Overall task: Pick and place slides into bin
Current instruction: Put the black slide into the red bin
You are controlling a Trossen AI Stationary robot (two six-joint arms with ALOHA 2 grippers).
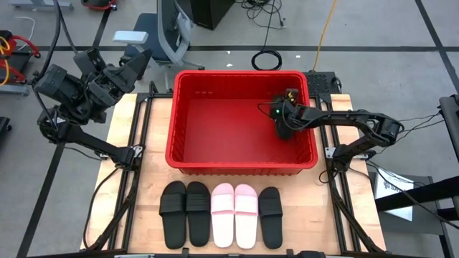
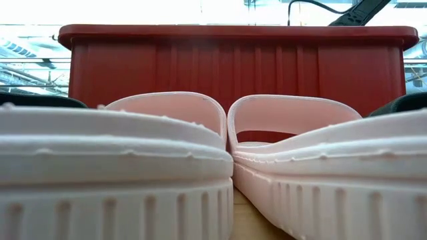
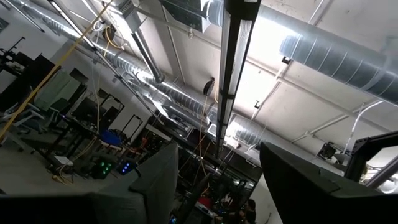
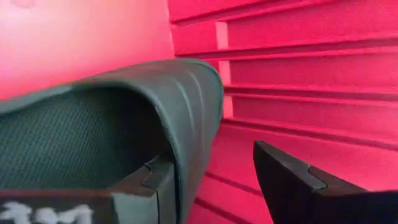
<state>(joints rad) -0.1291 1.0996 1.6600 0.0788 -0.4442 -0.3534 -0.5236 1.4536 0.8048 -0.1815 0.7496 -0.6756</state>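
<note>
A matte black open-toe slide sandal (image 4: pixel 106 137) is sitting inside the large bright red plastic bin (image 1: pixel 188 154), near its right wall. The right gripper (image 1: pixel 281 123) is hovering over it, fingers parted, one finger (image 4: pixel 311 186) clear of the strap. Five more slides (image 1: pixel 219 213) are lying in a row on the wooden table (image 1: pixel 118 136) in front of the bin. The left gripper (image 1: pixel 133 70) is waiting raised at the table's far left corner, fingers spread.

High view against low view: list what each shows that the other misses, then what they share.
Only the high view shows both arms: the right gripper down inside the bin at its right end, the left gripper raised off the table's left corner. It also shows three black slides in full, and the bin's red floor.
Only the low view shows the soles' ribbed sidewalls and the strap arches side-on.
Both show the two pink slides side by side in front of the bin.
</note>
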